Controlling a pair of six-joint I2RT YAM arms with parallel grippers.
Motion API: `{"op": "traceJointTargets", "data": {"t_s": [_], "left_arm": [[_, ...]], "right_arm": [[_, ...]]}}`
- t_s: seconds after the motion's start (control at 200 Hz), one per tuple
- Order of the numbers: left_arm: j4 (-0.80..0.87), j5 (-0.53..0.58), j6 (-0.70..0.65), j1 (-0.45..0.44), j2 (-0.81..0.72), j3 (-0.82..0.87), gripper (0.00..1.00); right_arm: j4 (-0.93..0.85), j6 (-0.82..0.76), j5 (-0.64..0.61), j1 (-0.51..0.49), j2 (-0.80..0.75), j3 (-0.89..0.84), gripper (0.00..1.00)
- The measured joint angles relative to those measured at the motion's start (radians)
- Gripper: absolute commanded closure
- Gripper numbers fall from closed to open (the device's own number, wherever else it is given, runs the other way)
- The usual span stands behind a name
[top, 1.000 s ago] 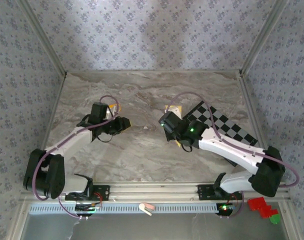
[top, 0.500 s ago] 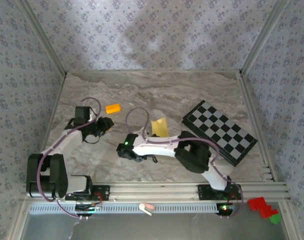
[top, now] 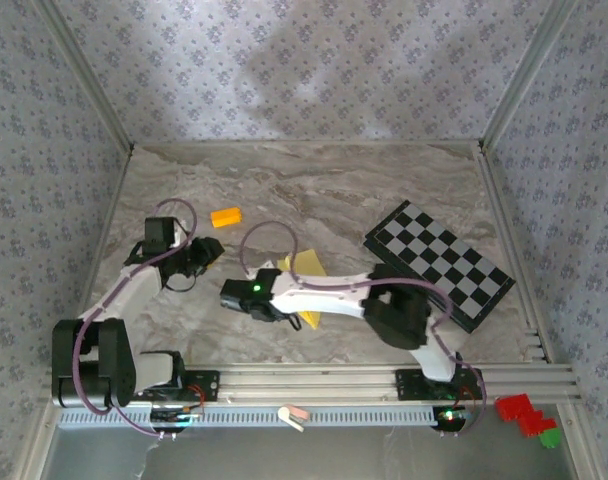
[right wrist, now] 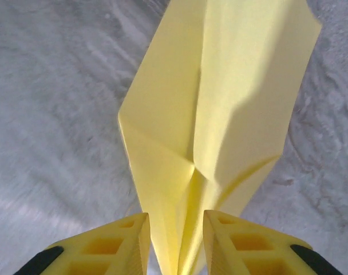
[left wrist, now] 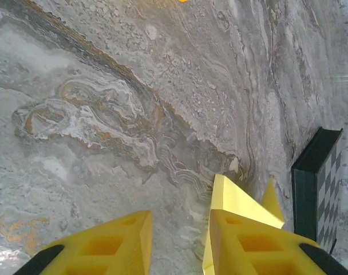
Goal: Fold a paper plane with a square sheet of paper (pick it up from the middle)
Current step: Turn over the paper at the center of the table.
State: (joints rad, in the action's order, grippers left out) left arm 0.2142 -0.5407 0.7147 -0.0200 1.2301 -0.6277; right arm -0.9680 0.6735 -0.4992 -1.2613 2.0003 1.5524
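The near end of the paper plane (right wrist: 220,114) sits between the fingers of my right gripper (right wrist: 175,220), and the rest reaches ahead over the table (right wrist: 48,114). A small block (top: 225,216) lies far ahead of my left gripper (left wrist: 180,220), and the checkered board (left wrist: 320,183) is off to its right.

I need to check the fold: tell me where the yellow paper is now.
Top view: the yellow paper is near the centre, left of the checkered board; its near end sits between the right gripper's fingers.
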Motion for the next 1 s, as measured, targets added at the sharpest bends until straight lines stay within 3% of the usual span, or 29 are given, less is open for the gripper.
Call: {"op": "traceJointTargets", "data": {"t_s": [0.105, 0.195, 0.325, 0.51, 0.999], "left_arm": [[0.001, -0.017, 0.0, -0.026, -0.001, 0.001, 0.69], [0.004, -0.031, 0.001, -0.102, -0.001, 0.002, 0.71], [0.007, -0.035, 0.019, -0.242, -0.016, 0.017, 0.77], [0.002, -0.034, 0.054, -0.366, -0.016, 0.047, 0.8], [-0.009, -0.012, 0.053, -0.373, 0.038, 0.056, 0.83]], "right_arm": [[0.131, -0.039, 0.127, 0.06, -0.217, -0.187, 0.72], [0.26, -0.066, 0.25, 0.183, -0.363, -0.349, 0.77], [0.42, -0.092, 0.397, 0.315, -0.404, -0.523, 0.81], [0.577, -0.095, 0.539, 0.296, -0.335, -0.582, 0.85], [0.727, -0.022, 0.573, 0.242, -0.236, -0.573, 0.89]]}}
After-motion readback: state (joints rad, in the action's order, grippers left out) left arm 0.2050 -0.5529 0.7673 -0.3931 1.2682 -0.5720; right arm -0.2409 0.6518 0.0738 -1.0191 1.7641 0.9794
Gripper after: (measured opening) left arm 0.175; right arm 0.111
